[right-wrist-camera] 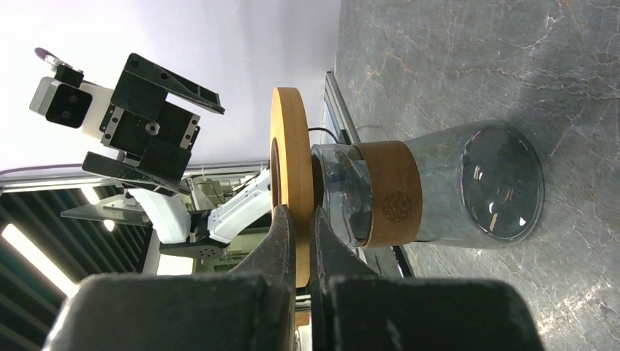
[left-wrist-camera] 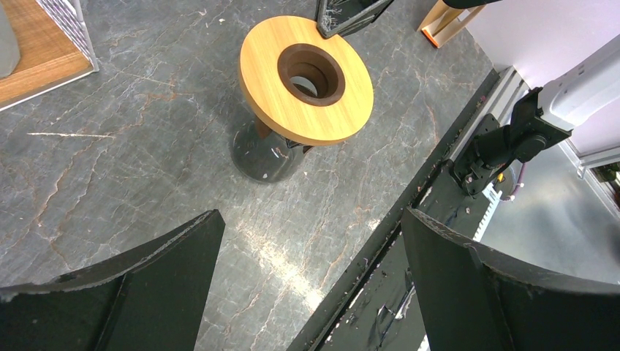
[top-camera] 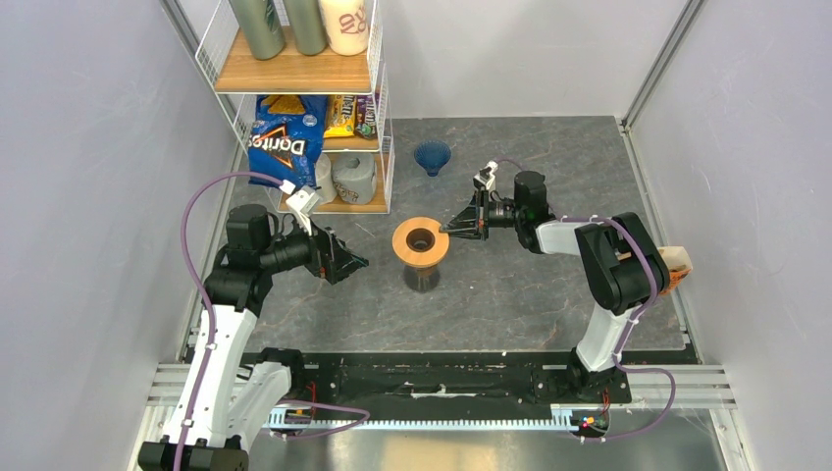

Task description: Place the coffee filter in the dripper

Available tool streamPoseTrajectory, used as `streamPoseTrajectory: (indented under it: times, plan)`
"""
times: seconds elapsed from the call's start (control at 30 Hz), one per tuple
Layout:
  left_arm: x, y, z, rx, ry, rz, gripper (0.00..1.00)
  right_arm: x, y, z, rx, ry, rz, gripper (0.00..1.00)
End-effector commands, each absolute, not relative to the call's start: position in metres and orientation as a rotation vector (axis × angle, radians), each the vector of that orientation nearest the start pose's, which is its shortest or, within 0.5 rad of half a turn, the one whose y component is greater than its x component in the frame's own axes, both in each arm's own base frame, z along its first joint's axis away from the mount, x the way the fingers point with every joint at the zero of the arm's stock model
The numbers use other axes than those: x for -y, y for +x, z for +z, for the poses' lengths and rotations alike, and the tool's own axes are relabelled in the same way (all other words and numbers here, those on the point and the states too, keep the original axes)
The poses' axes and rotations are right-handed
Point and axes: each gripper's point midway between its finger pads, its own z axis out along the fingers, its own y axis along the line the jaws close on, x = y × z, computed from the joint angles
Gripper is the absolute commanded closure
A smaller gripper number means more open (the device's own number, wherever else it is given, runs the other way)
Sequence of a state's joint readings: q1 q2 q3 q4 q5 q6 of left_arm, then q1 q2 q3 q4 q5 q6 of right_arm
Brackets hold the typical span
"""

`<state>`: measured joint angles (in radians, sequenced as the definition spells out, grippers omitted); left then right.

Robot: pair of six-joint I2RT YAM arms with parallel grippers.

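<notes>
Right gripper (top-camera: 453, 231): clamped on wooden ring (top-camera: 422, 240) rim. Left gripper (top-camera: 355, 263): spread wide, empty. Dripper (top-camera: 433, 155): near twelve o'clock from right gripper, that arm nearer. Coffee filter: not discernible.

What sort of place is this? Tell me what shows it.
Probably a robot test cell staged as a coffee corner: plain panel walls box in a stone-look table, a wire shelf holds snacks and bottles, and a blue dripper sits beyond a carafe under a wooden ring.
</notes>
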<state>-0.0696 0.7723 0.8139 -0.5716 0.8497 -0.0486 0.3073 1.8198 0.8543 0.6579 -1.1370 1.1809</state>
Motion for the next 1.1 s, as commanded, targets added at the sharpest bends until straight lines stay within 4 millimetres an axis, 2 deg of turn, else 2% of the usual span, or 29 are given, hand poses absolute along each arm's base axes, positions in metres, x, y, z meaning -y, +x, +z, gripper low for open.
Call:
streamPoseTrajectory:
  times: [0.0, 0.57, 1.07]
  plan:
    - [0.1527, 0.2042, 0.2453, -1.929, 0.549, -0.991, 0.00, -0.2835, 0.3092, 0.1642, -2.216, -0.093, 1.984, 1.00]
    - [0.1525, 0.2047, 0.2450, -1.928, 0.550, -0.989, 0.00, -0.2855, 0.3104, 0.1657, -2.214, -0.103, 1.988, 1.00]
    - [0.1527, 0.2049, 0.2433, -1.932, 0.553, -0.992, 0.00, -0.2844, 0.3059, 0.1571, -2.241, -0.093, 1.983, 1.00]
